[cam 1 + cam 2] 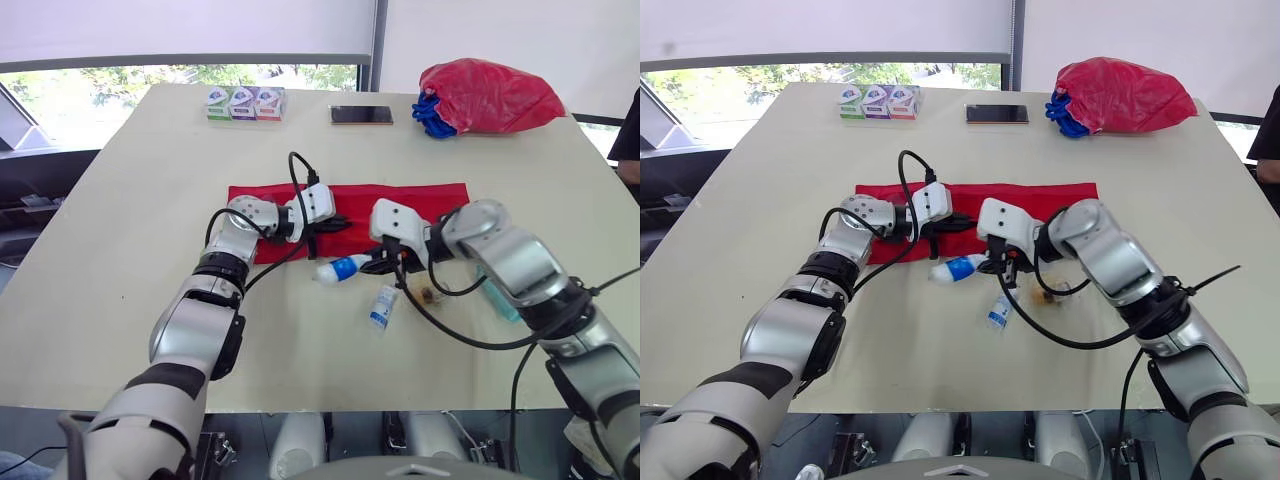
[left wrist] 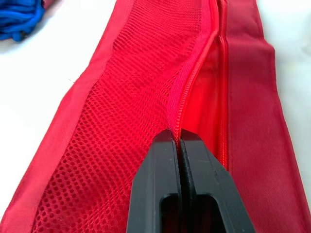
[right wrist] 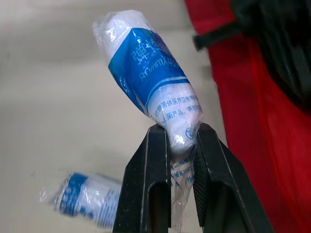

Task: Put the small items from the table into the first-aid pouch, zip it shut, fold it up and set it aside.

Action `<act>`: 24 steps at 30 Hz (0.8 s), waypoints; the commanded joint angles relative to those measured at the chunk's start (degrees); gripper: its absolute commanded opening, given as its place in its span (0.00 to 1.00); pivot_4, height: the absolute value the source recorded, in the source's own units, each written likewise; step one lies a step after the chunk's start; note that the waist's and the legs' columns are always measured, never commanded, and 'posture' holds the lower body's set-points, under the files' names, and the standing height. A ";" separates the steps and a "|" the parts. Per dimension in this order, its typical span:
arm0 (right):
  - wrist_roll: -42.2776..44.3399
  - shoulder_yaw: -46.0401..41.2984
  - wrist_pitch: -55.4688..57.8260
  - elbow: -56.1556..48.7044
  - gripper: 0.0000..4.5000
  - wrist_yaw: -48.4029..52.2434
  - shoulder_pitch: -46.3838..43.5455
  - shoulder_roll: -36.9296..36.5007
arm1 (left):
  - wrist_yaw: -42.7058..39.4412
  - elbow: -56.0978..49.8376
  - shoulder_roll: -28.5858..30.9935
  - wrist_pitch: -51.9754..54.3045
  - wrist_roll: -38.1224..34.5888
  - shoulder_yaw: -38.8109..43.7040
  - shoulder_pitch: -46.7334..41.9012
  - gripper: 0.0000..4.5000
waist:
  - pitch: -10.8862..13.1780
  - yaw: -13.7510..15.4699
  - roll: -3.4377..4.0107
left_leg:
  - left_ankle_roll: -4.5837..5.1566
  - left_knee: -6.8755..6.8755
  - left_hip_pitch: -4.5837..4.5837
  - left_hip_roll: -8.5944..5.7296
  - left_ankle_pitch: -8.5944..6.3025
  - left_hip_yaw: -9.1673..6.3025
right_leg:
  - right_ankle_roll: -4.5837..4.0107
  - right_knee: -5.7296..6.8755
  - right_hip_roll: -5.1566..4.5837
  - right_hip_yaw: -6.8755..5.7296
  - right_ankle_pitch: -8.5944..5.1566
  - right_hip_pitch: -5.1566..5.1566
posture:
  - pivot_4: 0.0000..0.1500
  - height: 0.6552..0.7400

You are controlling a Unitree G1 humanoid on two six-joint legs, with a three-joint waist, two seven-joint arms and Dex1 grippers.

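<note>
Loose roll (image 1: pixel 383 305): nearest to me, a white wrapped bandage roll with a blue label, lying flat on the table (image 1: pixel 120 250) just in front of my right gripper.
Held roll (image 3: pixel 150 73): a second bandage roll of the same kind, tilted, just off the pouch's near edge.
Right gripper (image 3: pixel 181 135): my two black fingers are clamped on one end of the held roll.
Pouch (image 1: pixel 420 198): a long red first-aid pouch spread flat across the middle of the table, its zip open beside a red mesh panel.
Left gripper (image 2: pixel 177 138): my fingers are pinched tight on the mesh edge at the zip, near the middle of the pouch's length.
Brown item (image 1: pixel 430 295): small, beside the loose roll; I cannot tell what it is.
Far edge: three small boxes (image 1: pixel 246 103), a dark phone (image 1: pixel 361 115), and a red bag (image 1: pixel 490 95) with blue cord (image 1: pixel 432 115) at its side.
</note>
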 commanded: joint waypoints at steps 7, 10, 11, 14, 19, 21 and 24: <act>-3.32 -8.06 9.32 4.77 0.01 -19.79 2.50 4.47 | -1.41 -3.56 -0.99 2.39 -2.80 1.79 -1.24 0.00 | 0.00 -0.47 0.00 | 0.10 0.00 0.03 0.03 -0.06 0.02 | 0.00 0.02 0.04 0.04 0.00 -0.01 | 1.00 1.00; -3.18 -10.05 9.89 6.12 0.01 -24.34 2.88 7.52 | -1.62 -4.25 -1.28 2.89 -2.99 1.89 -1.23 0.00 | 0.00 -0.58 0.00 | 0.10 0.00 0.00 0.02 -0.06 0.03 | 0.00 0.01 0.03 0.04 0.00 -0.01 | 1.00 1.00; -3.04 -10.20 10.05 6.33 0.01 -25.27 2.84 8.13 | -1.73 -4.56 -1.33 3.02 -3.04 1.90 -1.15 0.00 | 0.00 -0.58 0.00 | 0.11 0.00 -0.02 0.01 -0.06 0.02 | 0.01 -0.01 0.02 0.04 0.00 -0.01 | 1.00 1.00; -4.22 -9.76 9.58 8.27 0.01 -29.96 2.72 10.97 | -1.86 -5.88 -2.03 3.66 -3.31 1.81 -0.68 0.00 | 0.00 -0.68 0.00 | 0.11 0.00 -0.02 0.01 -0.06 0.02 | 0.01 -0.02 0.02 0.05 0.00 -0.01 | 1.00 1.00; -3.61 -10.08 10.87 9.31 0.01 -34.57 2.39 16.32 | -1.88 -7.65 -2.90 4.49 -3.48 1.60 0.35 0.00 | -0.01 -0.85 0.01 | 0.12 0.00 -0.01 0.00 -0.07 0.01 | 0.01 -0.01 0.01 0.05 0.00 -0.01 | 1.00 1.00; -2.97 -11.08 11.69 9.57 0.01 -36.46 2.10 19.46 | -1.82 -8.26 -3.22 4.88 -3.50 1.51 0.65 0.00 | -0.01 -1.01 0.01 | 0.13 0.00 -0.01 0.01 -0.07 -0.01 | 0.01 0.00 0.02 0.05 0.00 -0.01 | 1.00 1.00; -2.71 -12.16 12.22 10.26 0.01 -38.57 1.49 22.47 | -1.80 -8.74 -3.53 5.25 -3.55 1.45 1.02 0.00 | -0.01 -1.07 0.01 | 0.14 0.00 -0.01 0.01 -0.07 -0.03 | 0.01 0.00 0.02 0.05 0.00 -0.01 | 1.00 1.00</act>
